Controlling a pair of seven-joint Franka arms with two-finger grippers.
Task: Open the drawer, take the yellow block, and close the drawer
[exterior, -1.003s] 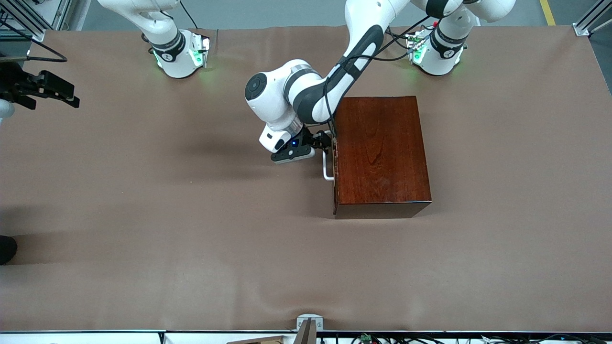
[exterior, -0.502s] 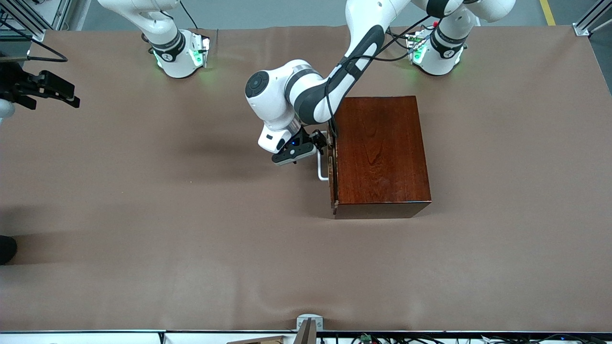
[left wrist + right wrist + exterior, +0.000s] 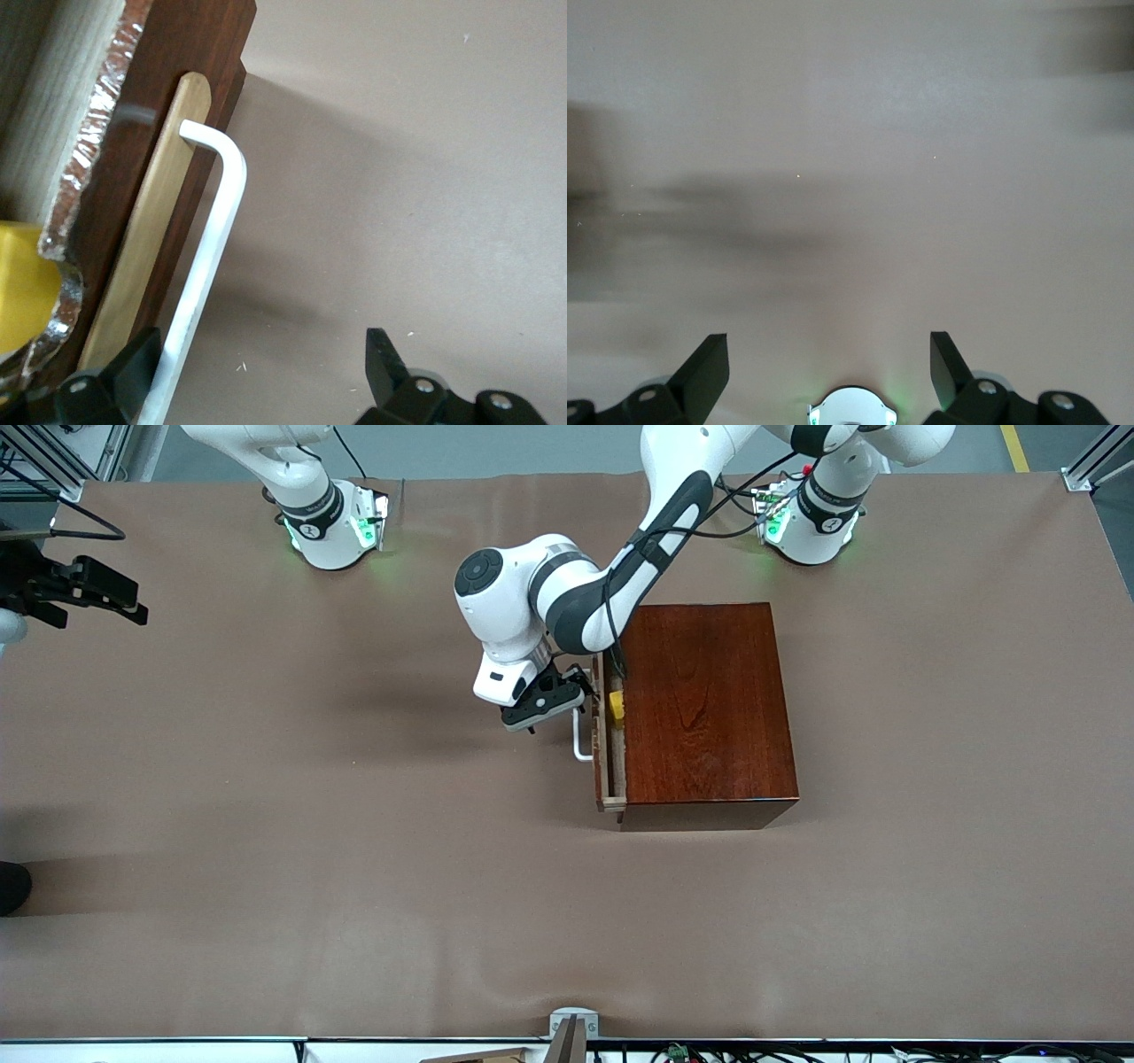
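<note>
Going across the front view from the right arm's end of the table: the right gripper (image 3: 89,593) is seen at the table edge near the right arm's end, over bare brown table cover (image 3: 266,824); this arm waits. In the right wrist view its fingers (image 3: 709,363) are spread wide with nothing between them.

Next, the left gripper (image 3: 567,700) is down at the white handle (image 3: 580,744) of the drawer (image 3: 604,771). In the left wrist view the fingers (image 3: 133,372) stand wide apart; one finger is touching or just beside the handle bar (image 3: 208,257), the other is well apart, so the bar is hooked, not pinched.

The drawer is pulled out a little from the dark wooden box (image 3: 704,708), toward the right arm's end. The yellow block (image 3: 616,707) is seen in the drawer, at the box's opening, partly under the box top; one corner is seen in the left wrist view (image 3: 22,283).

Handling, judged: the block is likely light, rigid, smooth-faced, not fragile; it is best taken from above on two opposite flat faces, once the drawer is out further. The drawer slides out easily; it is best pulled by the handle, mid-bar, straight out. The box may slide if it is tugged hard.
</note>
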